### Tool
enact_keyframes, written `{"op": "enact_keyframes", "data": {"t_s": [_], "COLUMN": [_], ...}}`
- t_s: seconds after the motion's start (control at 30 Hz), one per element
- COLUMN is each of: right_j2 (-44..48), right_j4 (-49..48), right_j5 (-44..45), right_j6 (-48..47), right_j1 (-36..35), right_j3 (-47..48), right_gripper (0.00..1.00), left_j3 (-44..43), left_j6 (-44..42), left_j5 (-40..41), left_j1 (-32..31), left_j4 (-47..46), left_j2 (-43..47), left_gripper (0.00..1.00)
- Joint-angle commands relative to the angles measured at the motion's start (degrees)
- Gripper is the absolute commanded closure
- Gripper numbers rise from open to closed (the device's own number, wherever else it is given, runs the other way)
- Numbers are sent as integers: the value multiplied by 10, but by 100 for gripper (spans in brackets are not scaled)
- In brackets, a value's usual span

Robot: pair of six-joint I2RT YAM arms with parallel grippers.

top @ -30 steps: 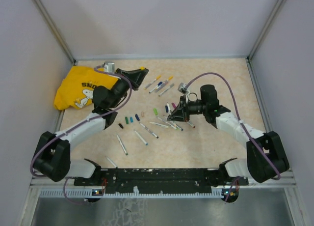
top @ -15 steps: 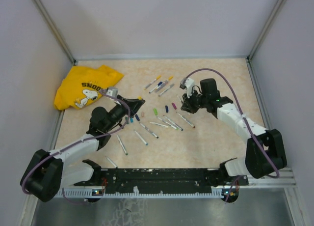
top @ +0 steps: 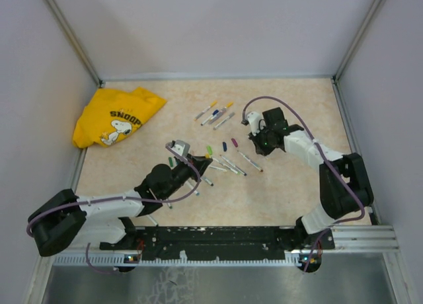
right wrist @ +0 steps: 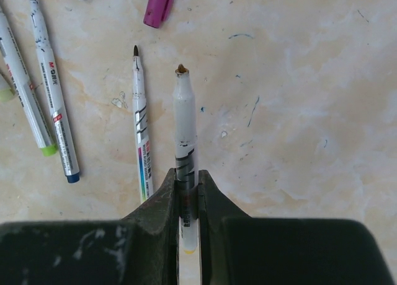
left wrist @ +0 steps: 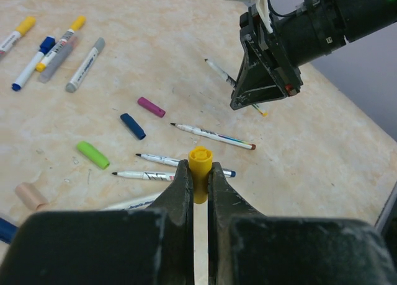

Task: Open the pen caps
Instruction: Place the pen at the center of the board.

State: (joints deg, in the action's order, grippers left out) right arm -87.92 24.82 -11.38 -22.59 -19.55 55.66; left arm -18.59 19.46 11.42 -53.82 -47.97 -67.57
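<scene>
Two robot arms are seen over a beige table (top: 297, 106) scattered with thin markers and their stubby caps. The left gripper (left wrist: 198, 171) is closed tight on a yellow cap (left wrist: 200, 156), which is pinched by its sides and held upright near the middle of the scatter. The right gripper (right wrist: 188, 179) is clamped on a thin white pen barrel (right wrist: 184, 121), gripped toward its rear, with the bare tip pointed away and no cap on it.

A green cap (left wrist: 92, 155), a blue cap (left wrist: 133, 126) and a purple cap (left wrist: 151, 106) are found lying apart on the table, beside several uncapped pens (left wrist: 214, 135). Five capped markers (top: 215, 112) are grouped further back, with their caps still on.

Each cap is judged to be very light, stiff and smooth, so it could easily slip or spring away. It is best taken across its sides, with the barrel held well behind it and the pull kept straight along the pen. The barrels are thin and likely to roll.

"M&G" can be made out on one barrel (right wrist: 51, 87) in the right wrist view. "SNOOP" is read on a crumpled yellow shirt (top: 115, 119) in the far left corner.
</scene>
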Motion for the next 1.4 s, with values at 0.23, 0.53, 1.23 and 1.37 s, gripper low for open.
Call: {"op": "enact_keyframes", "data": {"t_s": [0.23, 0.53, 1.23, 1.37], "right_j2": [-14, -43, -130, -133], "right_j4": [-1, 10, 73, 79], "right_j5": [35, 27, 17, 18], "right_j6": [-8, -6, -14, -15], "right_j1": [7, 8, 9, 8], "right_j3": [36, 45, 84, 86], "right_gripper": [100, 100, 95, 86], "left_j3": [-10, -15, -4, -2], "left_j6": [-40, -43, -41, -40], "left_j5": [65, 64, 66, 66], "left_j1": [-14, -14, -14, -14], "left_j4": [-29, -26, -36, -38], "left_j2": [-18, -23, -17, -15], "left_gripper": [100, 100, 100, 100]}}
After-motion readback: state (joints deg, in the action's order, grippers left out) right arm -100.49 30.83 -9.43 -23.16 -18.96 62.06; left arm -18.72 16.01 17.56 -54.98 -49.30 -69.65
